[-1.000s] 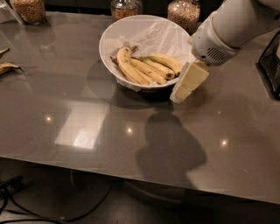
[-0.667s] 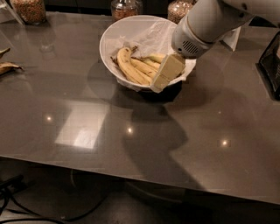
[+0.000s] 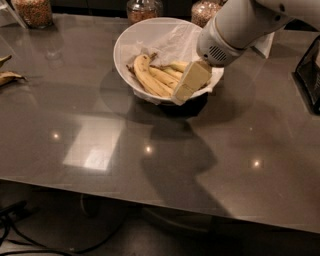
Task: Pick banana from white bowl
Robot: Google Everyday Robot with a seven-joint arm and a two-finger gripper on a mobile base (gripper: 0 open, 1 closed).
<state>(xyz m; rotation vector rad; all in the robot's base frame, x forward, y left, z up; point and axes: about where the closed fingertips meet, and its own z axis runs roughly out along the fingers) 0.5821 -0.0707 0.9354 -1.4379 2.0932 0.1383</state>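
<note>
The white bowl (image 3: 131,36) with crumpled white paper stands on the dark table toward the back. Several yellow bananas lie in it. The banana (image 3: 145,76), the thickest and most curved, lies at the left of the bunch with its dark stem up. My gripper (image 3: 189,83) hangs from the white arm at the upper right. It sits over the bowl's front right rim, just right of the bananas and covering part of the slimmer ones.
Three glass jars of grains (image 3: 144,9) stand along the back edge. A dark wilted banana peel (image 3: 9,76) lies at the far left. A black object (image 3: 307,80) stands at the right edge. The table's front edge (image 3: 150,192) runs across the lower view.
My gripper and arm have moved left, from beside the bowl's right side to over its front right rim next to the bananas.
</note>
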